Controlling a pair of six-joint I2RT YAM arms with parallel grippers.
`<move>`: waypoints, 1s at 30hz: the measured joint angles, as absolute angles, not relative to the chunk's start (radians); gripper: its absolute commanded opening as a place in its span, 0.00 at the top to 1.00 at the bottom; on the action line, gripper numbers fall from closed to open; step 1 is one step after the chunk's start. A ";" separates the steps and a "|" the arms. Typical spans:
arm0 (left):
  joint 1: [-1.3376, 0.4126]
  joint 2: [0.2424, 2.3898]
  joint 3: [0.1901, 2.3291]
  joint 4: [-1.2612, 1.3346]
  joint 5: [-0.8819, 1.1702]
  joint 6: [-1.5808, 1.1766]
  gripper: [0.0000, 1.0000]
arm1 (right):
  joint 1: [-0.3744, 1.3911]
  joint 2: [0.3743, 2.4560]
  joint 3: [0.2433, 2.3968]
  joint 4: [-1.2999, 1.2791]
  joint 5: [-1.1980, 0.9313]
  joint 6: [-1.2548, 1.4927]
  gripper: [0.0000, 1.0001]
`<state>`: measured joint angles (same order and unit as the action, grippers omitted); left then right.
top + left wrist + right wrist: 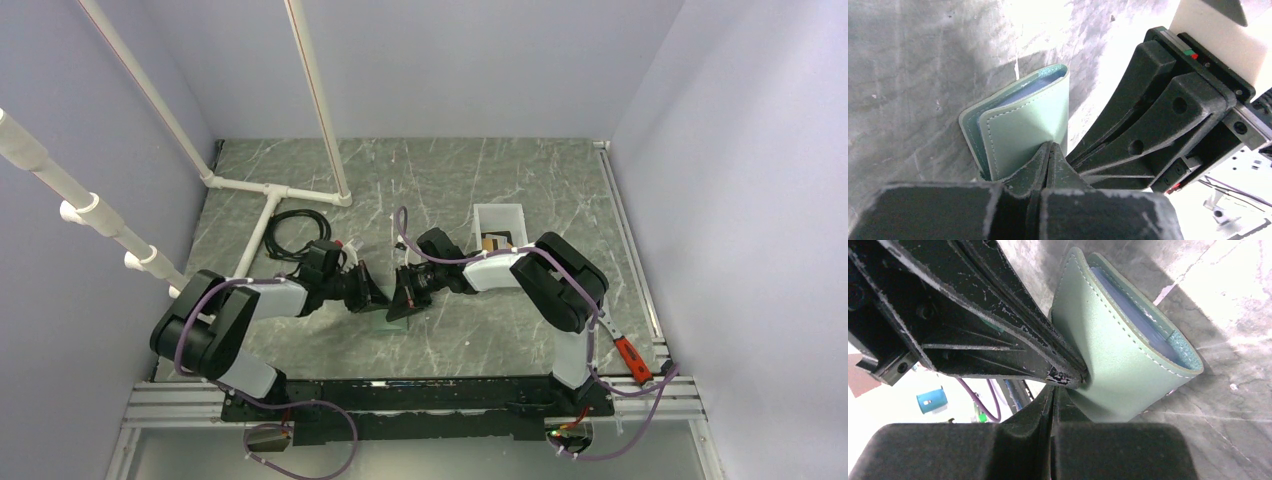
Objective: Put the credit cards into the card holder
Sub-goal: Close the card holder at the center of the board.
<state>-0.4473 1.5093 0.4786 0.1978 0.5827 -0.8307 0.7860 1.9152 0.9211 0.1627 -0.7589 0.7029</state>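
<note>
Seen from above, the left tool [1050,150] points toward 3 o'clock, its jaws pressed fully together and holding nothing, tips against the sage cover of the card holder [1023,120]. The holder sits in the middle of the bench [480,330], half-folded, blue lining showing in the gap. The right tool [1054,392], likewise closed and empty, meets it from the 3 o'clock side, so both arms are equally near. What look like the credit cards [489,242] (an orange-brown patch, too small to be sure) lie in the white bin [497,212], between 1 and 2 o'clock of the holder, on the right arm's side.

I see only a sliver of the card holder [390,322] from above; items in the white bin [498,215] are unreadably small.
</note>
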 measured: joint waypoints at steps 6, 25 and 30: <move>-0.425 1.518 0.377 0.397 0.618 -0.889 1.00 | 0.786 1.915 0.921 0.162 -0.757 0.703 1.00; -0.427 1.710 0.183 1.028 0.586 -1.092 1.00 | 0.784 1.917 0.923 0.159 -0.757 0.703 1.00; -0.428 1.565 0.259 0.758 0.558 -1.047 0.78 | 0.789 1.919 0.960 0.102 -0.743 0.685 0.96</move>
<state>-0.4278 1.5646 0.2588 0.7578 0.5579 -1.0466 0.7895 1.9194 0.9604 0.1017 -0.7433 0.6846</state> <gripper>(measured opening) 0.054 0.007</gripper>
